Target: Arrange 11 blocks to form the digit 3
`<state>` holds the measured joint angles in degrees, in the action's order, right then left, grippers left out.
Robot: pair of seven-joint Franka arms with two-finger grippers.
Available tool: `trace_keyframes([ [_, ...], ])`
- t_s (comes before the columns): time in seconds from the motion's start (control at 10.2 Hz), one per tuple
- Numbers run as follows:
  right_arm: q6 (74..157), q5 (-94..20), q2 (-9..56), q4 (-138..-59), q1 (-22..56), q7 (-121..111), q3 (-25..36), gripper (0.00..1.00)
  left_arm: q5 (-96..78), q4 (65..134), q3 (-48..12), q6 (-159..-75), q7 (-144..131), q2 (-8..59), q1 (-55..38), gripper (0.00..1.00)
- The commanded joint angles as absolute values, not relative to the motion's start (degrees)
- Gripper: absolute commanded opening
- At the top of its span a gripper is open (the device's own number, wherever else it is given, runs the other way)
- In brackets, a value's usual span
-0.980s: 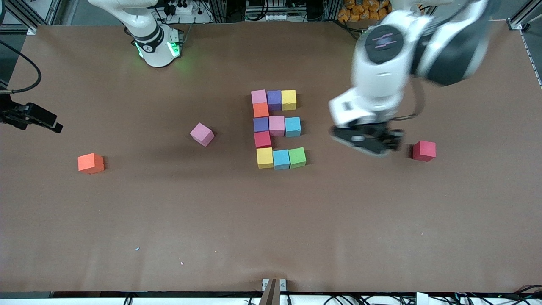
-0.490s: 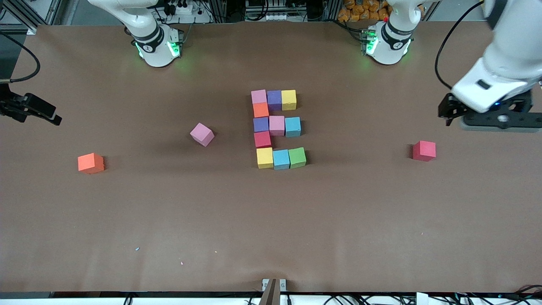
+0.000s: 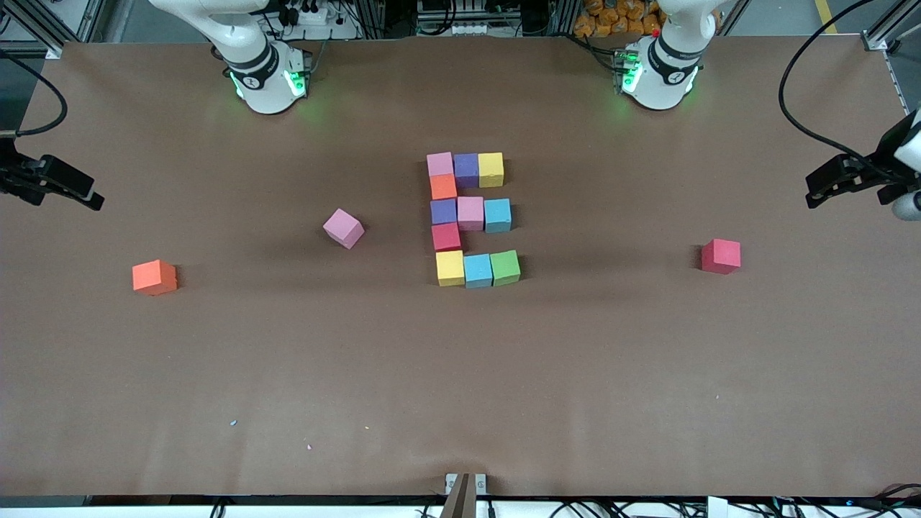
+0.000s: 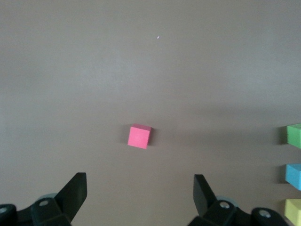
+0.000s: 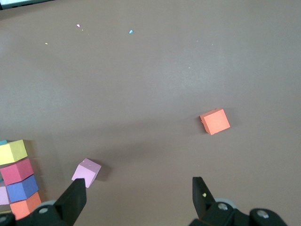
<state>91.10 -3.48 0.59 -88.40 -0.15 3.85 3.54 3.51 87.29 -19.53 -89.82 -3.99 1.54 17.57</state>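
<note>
Eleven blocks sit packed together mid-table, from the pink block (image 3: 439,163), purple block (image 3: 466,169) and yellow block (image 3: 491,169) in the row farthest from the front camera to the green block (image 3: 505,267) in the nearest row. Loose blocks lie apart: a pink one (image 3: 343,228) (image 5: 86,172) and an orange one (image 3: 154,277) (image 5: 215,121) toward the right arm's end, and a red one (image 3: 720,255) (image 4: 139,136) toward the left arm's end. My left gripper (image 3: 824,187) (image 4: 139,179) is open and empty at the left arm's end. My right gripper (image 3: 72,193) (image 5: 138,182) is open and empty at the right arm's end.
The brown table (image 3: 460,388) carries a few tiny specks (image 3: 233,422) near its front edge. The arm bases (image 3: 268,79) stand along the edge farthest from the front camera. A cable (image 3: 799,108) hangs by the left gripper.
The left arm has swung from beside the block group, over the loose red block, out to the left arm's end of the table. The right gripper has barely moved. No block moved.
</note>
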Motion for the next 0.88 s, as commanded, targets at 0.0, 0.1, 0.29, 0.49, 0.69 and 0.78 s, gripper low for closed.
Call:
trace_keyframes([
  [0.0,91.6,-3.3,-0.8,-90.0,-0.1,3.8,3.6,1.00,1.1,93.1,-12.2,-91.0,-3.3,-3.6,11.5,1.00],
  [0.1,91.6,-3.3,-0.8,-89.9,-0.1,3.8,3.6,1.00,1.1,93.9,-8.3,-90.9,-3.3,-3.9,7.7,1.00],
  [0.29,91.5,-2.8,-0.8,-90.0,0.0,3.7,3.6,1.00,1.1,94.7,-6.5,-91.1,-2.6,-4.1,4.7,1.00],
  [0.49,91.1,0.4,-0.8,-89.9,0.3,3.3,3.4,1.00,-0.2,96.9,-4.2,-93.1,-2.4,-5.0,2.6,1.00],
  [0.69,90.7,0.7,-0.8,-89.9,0.4,-0.8,3.4,1.00,-3.3,98.2,-2.6,-94.4,-0.7,-5.3,1.3,1.00],
  [0.78,90.7,0.7,-0.8,-89.9,0.4,-0.8,3.4,1.00,-3.2,98.3,-2.6,-94.4,-0.4,-5.2,0.3,1.00],
])
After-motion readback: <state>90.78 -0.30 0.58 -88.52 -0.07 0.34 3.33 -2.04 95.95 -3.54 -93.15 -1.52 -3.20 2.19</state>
